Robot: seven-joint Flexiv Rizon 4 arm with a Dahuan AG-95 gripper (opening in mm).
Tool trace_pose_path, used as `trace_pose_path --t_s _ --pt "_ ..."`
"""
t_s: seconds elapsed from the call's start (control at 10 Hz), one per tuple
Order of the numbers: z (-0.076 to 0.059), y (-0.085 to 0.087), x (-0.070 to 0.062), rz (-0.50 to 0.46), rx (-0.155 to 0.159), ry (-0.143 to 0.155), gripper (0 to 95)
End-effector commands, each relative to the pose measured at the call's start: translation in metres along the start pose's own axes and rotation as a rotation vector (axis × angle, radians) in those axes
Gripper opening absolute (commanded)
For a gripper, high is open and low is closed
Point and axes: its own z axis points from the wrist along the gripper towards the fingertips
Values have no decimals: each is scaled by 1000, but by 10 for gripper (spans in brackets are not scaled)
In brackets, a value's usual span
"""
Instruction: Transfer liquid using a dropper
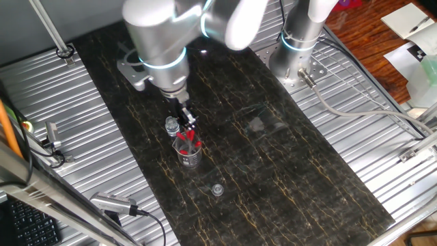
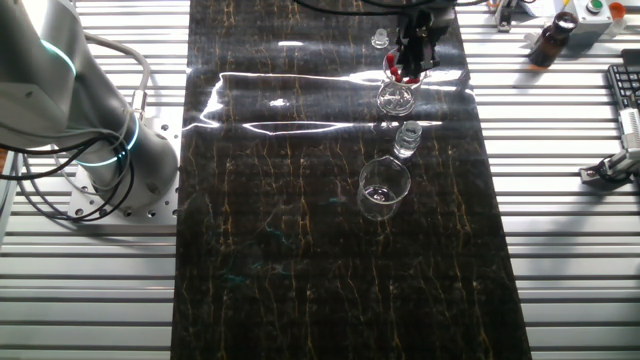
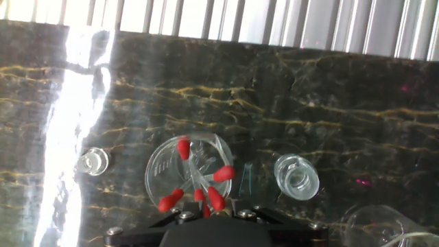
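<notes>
gripper (image 1: 188, 128): right over the small beaker, fingertips just above the bulbs; can't tell if clamped on one
droppers (image 3: 194, 180): red bulbs, standing in small beaker (image 3: 159, 165)
vial (image 3: 296, 176): just beside it
empty beaker (image 2: 384, 187): beyond vial

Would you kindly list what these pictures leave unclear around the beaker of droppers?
- Claw state: fingertips cut off by the bottom edge in the hand view, too small in both fixed views.
- Whether any dropper is gripped: hidden by the claw body.
- Liquid in the small beaker or the larger beaker: clear glass and glare hide it.
</notes>
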Motion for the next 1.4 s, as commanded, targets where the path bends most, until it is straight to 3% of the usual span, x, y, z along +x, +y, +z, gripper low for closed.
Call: trace_pose_path --t_s 0.1,1.4 --pt "4 7 6 9 3 -5 190" --pt "20 14 8 30 3 -18 190"
